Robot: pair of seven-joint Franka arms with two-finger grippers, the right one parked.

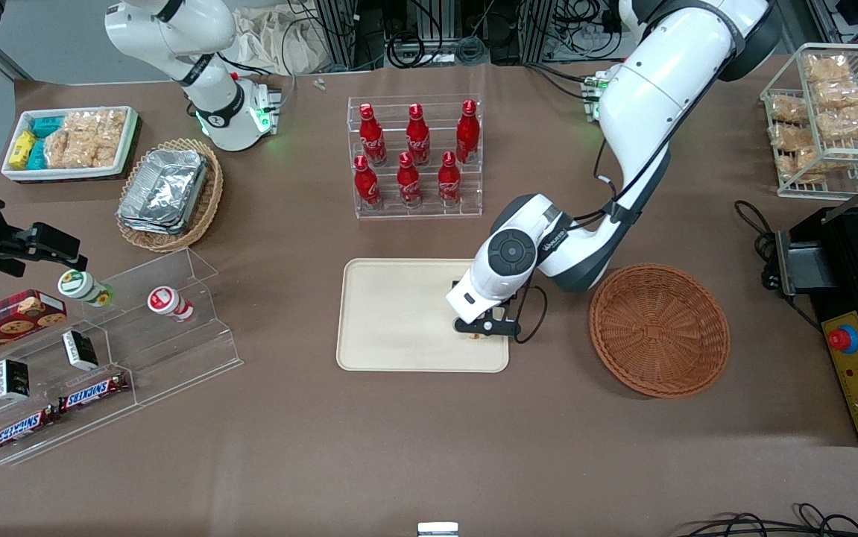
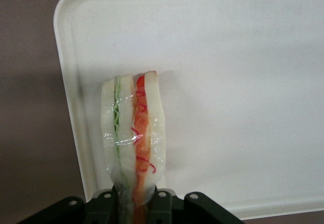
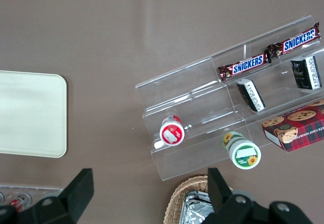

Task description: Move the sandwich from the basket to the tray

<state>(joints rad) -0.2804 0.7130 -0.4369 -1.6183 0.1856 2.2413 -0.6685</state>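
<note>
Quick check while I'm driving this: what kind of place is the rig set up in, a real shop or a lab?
Likely a lab mock-up of a snack counter: cola bottles in a clear rack, Snickers bars on acrylic steps, and loose cables by metal framing at the table's edge. The gripper holds the sandwich over the tray.

Six red bottles in clear rack mid-table, tan wicker basket of foil containers beside white snack tray at parked arm's end, Snickers bars on acrylic steps near front edge, wire rack of snack bags at working arm's end.
</note>
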